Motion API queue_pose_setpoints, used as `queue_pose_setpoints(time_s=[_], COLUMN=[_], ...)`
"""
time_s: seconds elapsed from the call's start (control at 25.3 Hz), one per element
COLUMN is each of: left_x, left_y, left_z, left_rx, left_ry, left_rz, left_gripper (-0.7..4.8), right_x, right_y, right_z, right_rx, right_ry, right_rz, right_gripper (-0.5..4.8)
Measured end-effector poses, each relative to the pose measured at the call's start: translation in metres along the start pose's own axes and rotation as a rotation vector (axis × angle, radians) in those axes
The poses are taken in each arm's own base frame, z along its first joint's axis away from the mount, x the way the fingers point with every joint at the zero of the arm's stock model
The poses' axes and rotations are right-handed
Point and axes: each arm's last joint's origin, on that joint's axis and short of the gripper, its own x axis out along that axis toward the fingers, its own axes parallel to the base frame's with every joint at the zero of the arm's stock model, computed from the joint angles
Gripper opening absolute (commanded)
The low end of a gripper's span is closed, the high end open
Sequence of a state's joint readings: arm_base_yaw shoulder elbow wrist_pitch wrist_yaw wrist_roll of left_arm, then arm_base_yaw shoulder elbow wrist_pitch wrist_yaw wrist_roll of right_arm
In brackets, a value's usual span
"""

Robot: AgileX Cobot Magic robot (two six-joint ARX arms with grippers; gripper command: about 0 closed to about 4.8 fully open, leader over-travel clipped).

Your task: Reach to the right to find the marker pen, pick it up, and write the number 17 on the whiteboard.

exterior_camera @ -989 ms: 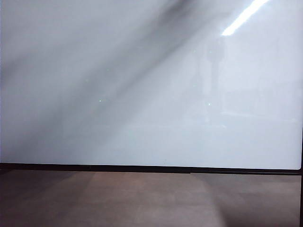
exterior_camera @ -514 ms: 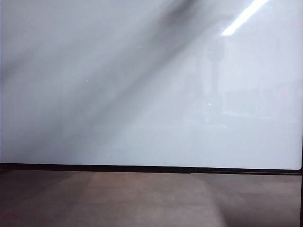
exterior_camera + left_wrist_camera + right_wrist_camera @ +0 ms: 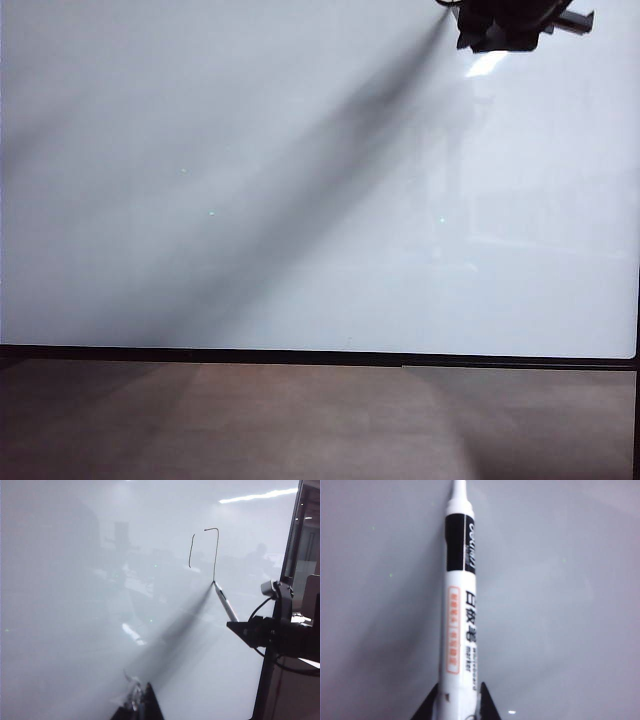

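Currently the right hand (image 3: pixel 456 700) was pinching the marker pen (image 3: pixel 457 605), its two dark fingers pressed against the barrel in the right wrist view, the cap end off and the nib pointing at the whiteboard (image 3: pixel 250 200). From the left wrist view, the pen tip sat on the board at the foot of a long downstroke; to the side of it stood a shorter stroke, and a short bar ran across the top of the long one. I judged the "1" done and the "7" at or near its last point; what remained was probably lifting off. In the exterior view the right hand showed only at the upper right edge of the board. The left hand (image 3: pixel 140 705) was held up near the board, well apart from the writing, fingers pressed together and holding nothing. No containers were in view.
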State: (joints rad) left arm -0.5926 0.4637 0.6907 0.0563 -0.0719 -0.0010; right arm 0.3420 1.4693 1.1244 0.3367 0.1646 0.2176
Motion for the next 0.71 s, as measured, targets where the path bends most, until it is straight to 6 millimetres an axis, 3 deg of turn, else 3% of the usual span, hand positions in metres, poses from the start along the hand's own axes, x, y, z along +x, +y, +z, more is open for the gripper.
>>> queue_pose_setpoints(time_s=[0.16, 0.4, 0.71], left_x=[0.000, 0.000, 0.001], left_y=[0.000, 0.000, 0.006], left_z=[0.000, 0.000, -0.007], left_rx=[0.000, 0.000, 0.013], left_ry=[0.002, 0.002, -0.015], left_rz=[0.000, 0.000, 0.062], left_gripper=[-0.05, -0.05, -0.05], right_x=[-0.009, -0.036, -0.066], right_y=[0.003, 0.008, 0.006], right_z=[0.008, 0.040, 0.057], right_rx=[0.012, 0.025, 0.022], right_ry=[-0.030, -0.147, -0.165], right_rz=[0.009, 0.040, 0.035], right_gripper=[-0.05, -0.05, -0.05])
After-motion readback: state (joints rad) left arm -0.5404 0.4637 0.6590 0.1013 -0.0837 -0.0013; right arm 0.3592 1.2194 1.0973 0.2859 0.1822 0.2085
